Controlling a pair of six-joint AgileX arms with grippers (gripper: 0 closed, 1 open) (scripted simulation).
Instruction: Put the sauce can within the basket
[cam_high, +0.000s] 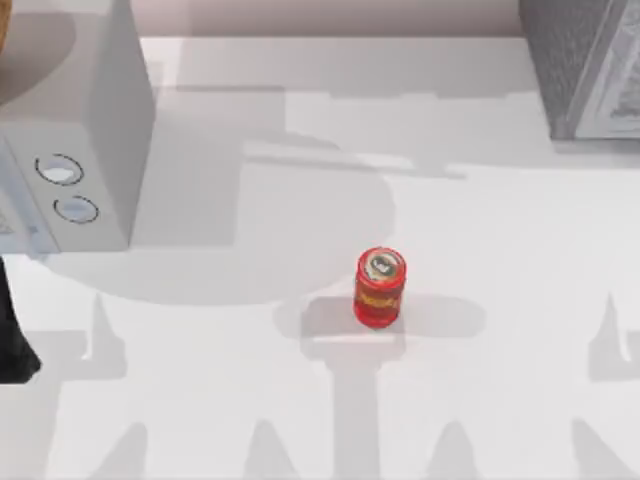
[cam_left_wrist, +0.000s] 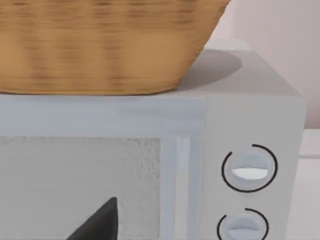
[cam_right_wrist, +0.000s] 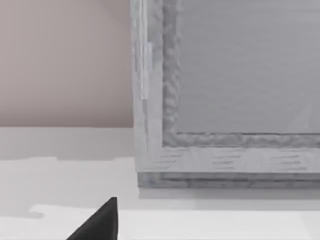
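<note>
The sauce can (cam_high: 380, 288), a small red cylinder with a yellow-orange band and a silvery top, stands upright on the white table a little right of the middle, with nothing touching it. The woven tan basket (cam_left_wrist: 100, 45) rests on top of the grey microwave (cam_left_wrist: 250, 105), which stands at the table's back left (cam_high: 95, 130). A dark piece of my left arm (cam_high: 12, 340) shows at the table's left edge, well away from the can. A dark tip of my left gripper (cam_left_wrist: 100, 224) faces the microwave's front. A dark tip of my right gripper (cam_right_wrist: 100, 222) faces a grey box.
A large grey box (cam_high: 585, 65) stands at the back right corner, also seen close up (cam_right_wrist: 225, 100) in the right wrist view. The microwave's two round knobs (cam_high: 58, 170) face the table's front. White tabletop (cam_high: 300, 400) surrounds the can.
</note>
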